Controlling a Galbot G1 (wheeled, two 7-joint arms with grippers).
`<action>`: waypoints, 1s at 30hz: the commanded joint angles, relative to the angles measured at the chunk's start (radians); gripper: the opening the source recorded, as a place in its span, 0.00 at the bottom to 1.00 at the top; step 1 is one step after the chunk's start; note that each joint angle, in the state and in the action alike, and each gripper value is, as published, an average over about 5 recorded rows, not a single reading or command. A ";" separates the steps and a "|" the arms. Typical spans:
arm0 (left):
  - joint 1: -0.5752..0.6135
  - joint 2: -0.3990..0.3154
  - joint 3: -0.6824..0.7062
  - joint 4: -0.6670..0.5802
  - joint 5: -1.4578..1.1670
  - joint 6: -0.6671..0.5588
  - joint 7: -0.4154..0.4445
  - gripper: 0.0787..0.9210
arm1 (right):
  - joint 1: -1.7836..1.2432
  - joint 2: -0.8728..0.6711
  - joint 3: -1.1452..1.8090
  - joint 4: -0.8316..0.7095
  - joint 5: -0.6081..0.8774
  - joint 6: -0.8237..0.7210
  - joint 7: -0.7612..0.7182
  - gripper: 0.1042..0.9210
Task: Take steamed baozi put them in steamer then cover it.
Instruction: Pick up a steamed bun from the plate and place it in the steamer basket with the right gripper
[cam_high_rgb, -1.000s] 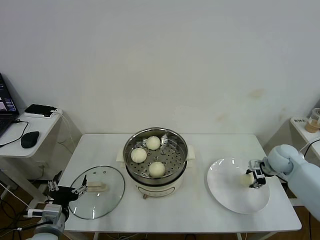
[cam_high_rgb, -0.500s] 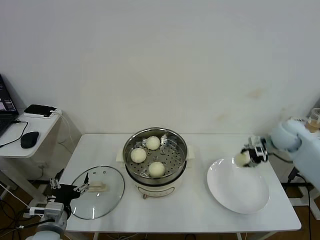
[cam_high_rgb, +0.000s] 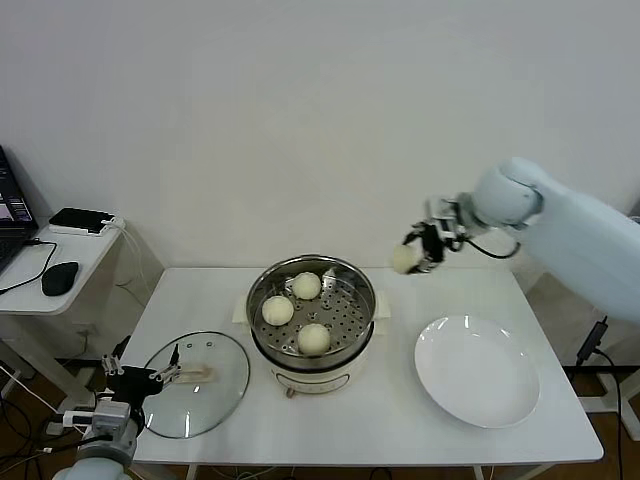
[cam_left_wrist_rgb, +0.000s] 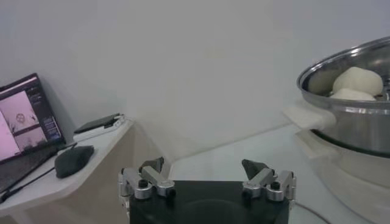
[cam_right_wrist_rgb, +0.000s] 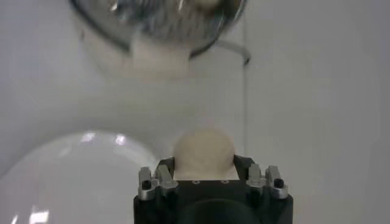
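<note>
Creamy-white fourth baozi (cam_high_rgb: 405, 259) pinched in right gripper (cam_high_rgb: 424, 247), airborne right of centre frame, just right of steamer (cam_high_rgb: 311, 312). Three buns (cam_high_rgb: 313, 338) on tray. Left gripper (cam_high_rgb: 135, 380) spread wide, idle lower left beside cover (cam_high_rgb: 195, 382). Risk: soft dough slips or squashes; early release misses pot.

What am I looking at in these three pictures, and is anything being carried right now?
It is a two-armed robot. The head view looks down on a white table. The right gripper holds a baozi in the air beside the steamer, where three buns already sit; its wrist view looks down past that bun. The plate is bare. The left gripper waits open near the glass cover; its wrist view looks sideways at the steamer.
</note>
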 joint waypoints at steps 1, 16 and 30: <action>-0.001 -0.003 -0.001 0.004 0.000 -0.001 0.000 0.88 | 0.092 0.265 -0.147 -0.039 0.148 -0.107 0.086 0.63; 0.009 0.001 -0.018 -0.006 0.000 -0.001 -0.001 0.88 | -0.068 0.296 -0.174 -0.099 0.056 -0.140 0.105 0.63; -0.002 0.002 -0.013 0.007 0.000 -0.001 -0.001 0.88 | -0.105 0.291 -0.169 -0.114 0.005 -0.142 0.110 0.63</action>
